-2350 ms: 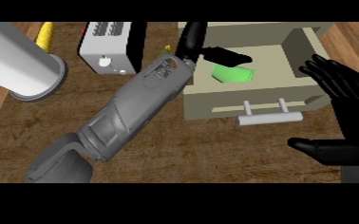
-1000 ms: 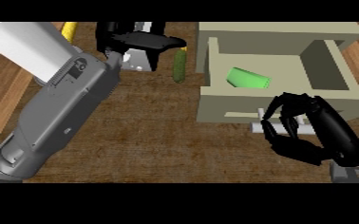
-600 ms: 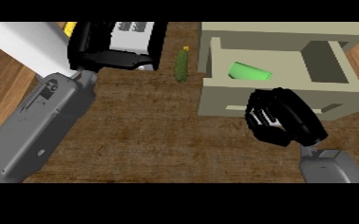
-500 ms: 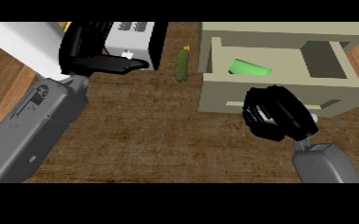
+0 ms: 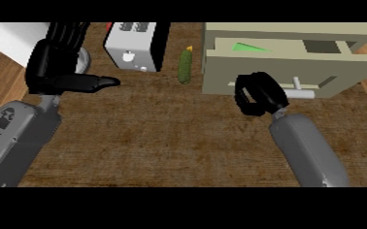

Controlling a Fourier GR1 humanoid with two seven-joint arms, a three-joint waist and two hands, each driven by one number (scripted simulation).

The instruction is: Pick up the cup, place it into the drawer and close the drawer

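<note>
— Pressing against the drawer (image 5: pixel 222 75) front at three o'clock: right hand (image 5: pixel 259 93), clenched, nothing grasped, just left of the handle (image 5: pixel 302 92). Why knuckles?
— Probably to shove the front inward rather than pull (a judgement only). And at nine o'clock?
— Left hand (image 5: pixel 61 65), released, fingers straight, thumb out, parked near the toaster (image 5: pixel 132 46), well apart from the cucumber (image 5: pixel 186 65). Likely just out of the way.
— Where to find the cup (image 5: pixel 251 47)?
— Lying green inside the drawer at one o'clock. Placed already; closing seemingly not yet finished.
</note>
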